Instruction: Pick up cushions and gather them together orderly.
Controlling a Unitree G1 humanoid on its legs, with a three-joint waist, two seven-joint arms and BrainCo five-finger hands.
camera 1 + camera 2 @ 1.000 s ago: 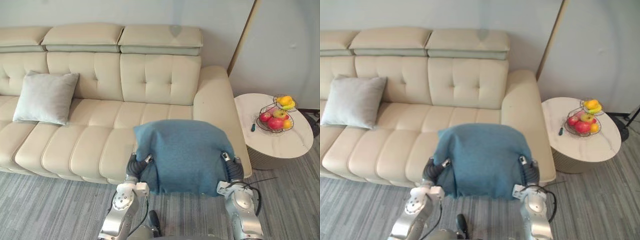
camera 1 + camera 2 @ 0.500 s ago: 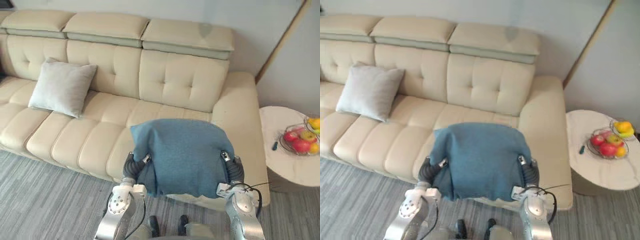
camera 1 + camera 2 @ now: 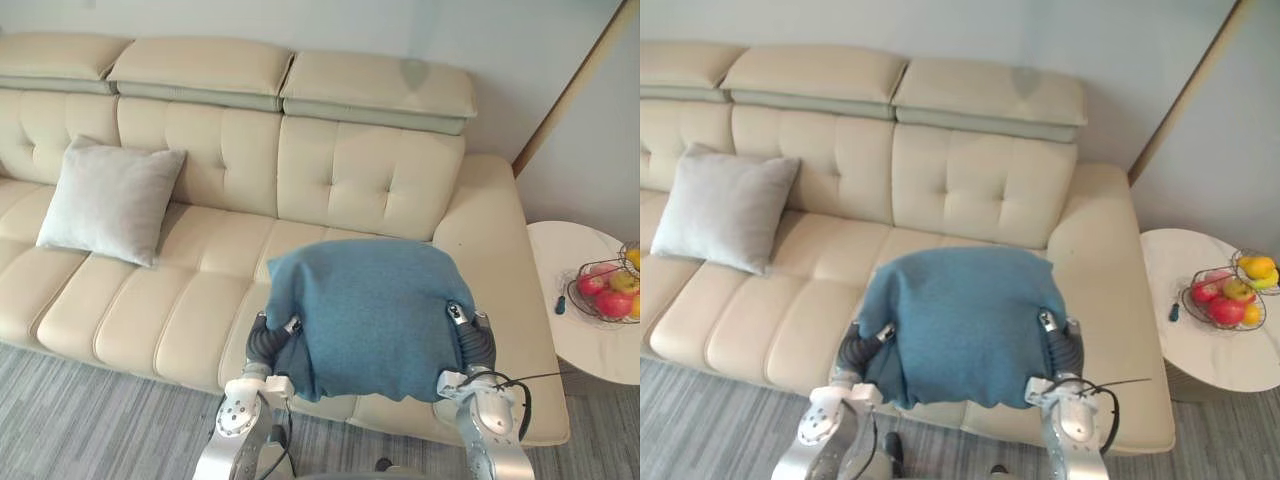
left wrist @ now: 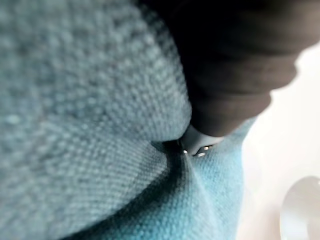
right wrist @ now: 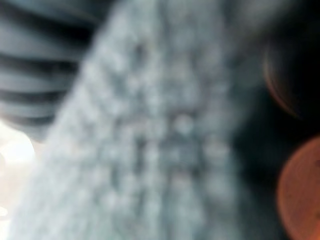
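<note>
The left hand (image 3: 266,338) is pressing into the near left side of the blue cushion (image 3: 375,310), and the right hand (image 3: 479,340) is pressing into its near right side. Both are sinking into the knit cover, and each hand is clasping the cloth. The blue cushion is hanging between the two hands, spread wide and roughly level, above the front of the sofa (image 3: 200,290) at its right-hand seat. The two-sided hold probably suits a wide, soft thing that would sag or fold if taken from one edge. The armrest (image 3: 495,250) is lying just beside the cushion's right edge, so there is little room on that side. Past it, well apart, a round side table (image 3: 585,345) is carrying a wire basket of fruit (image 3: 608,290). To the left the seat is running bare as far as the grey cushion (image 3: 108,200), which is leaning against the backrest, well apart from the blue one. The next step is most likely setting the blue cushion down on the right-hand seat. The striped floor (image 3: 70,420) along the sofa's front edge is giving room to step sideways.
</note>
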